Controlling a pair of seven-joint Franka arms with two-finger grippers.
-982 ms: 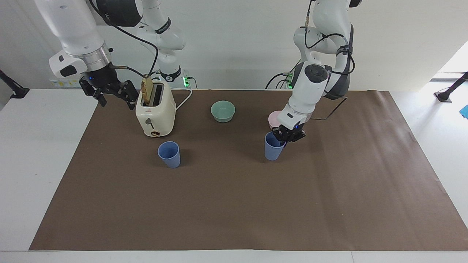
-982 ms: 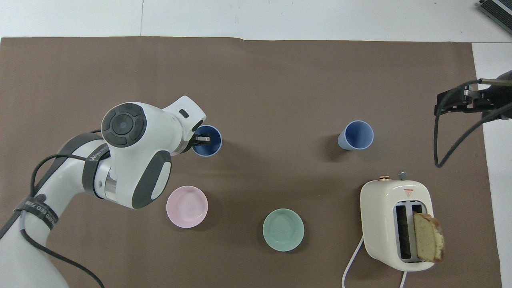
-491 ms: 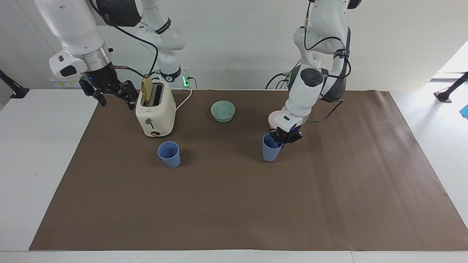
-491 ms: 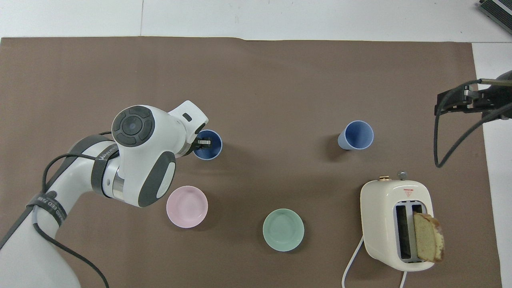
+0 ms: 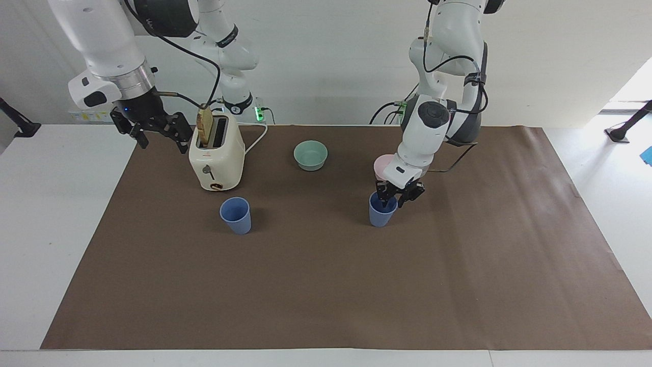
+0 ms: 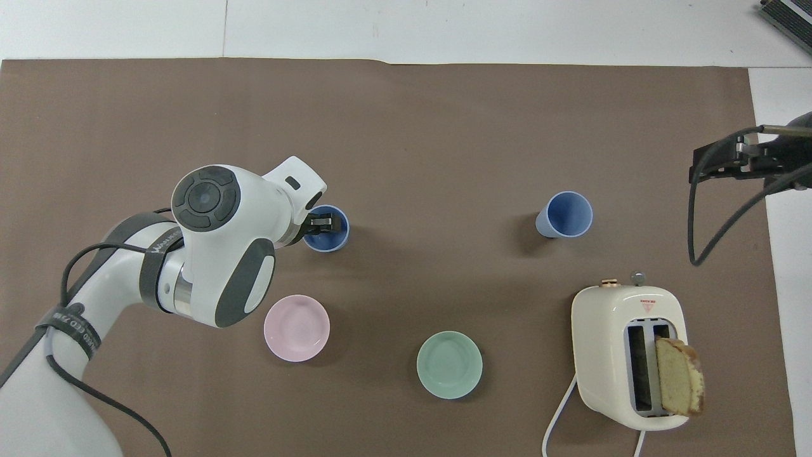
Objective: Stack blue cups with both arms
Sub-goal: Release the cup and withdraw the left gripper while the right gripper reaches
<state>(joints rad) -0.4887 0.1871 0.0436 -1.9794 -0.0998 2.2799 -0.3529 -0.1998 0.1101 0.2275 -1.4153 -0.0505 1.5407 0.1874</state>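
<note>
The left hand (image 5: pixel 396 196) sits at the rim of one blue cup (image 5: pixel 382 213), one finger inside and one outside; whether it is clamped on the wall cannot be told. A second ago this cup was already upright under the hand; it now stands upright on the counter (image 5: pixel 326 285), just beside the pink bowl (image 6: pixel 296 328), so no lift has begun. The second blue cup (image 5: pixel 236 215), near the toaster (image 5: pixel 216 159), is unmoved. The right hand (image 5: pixel 153 127) waits, fingers apart, over the counter's edge.
</note>
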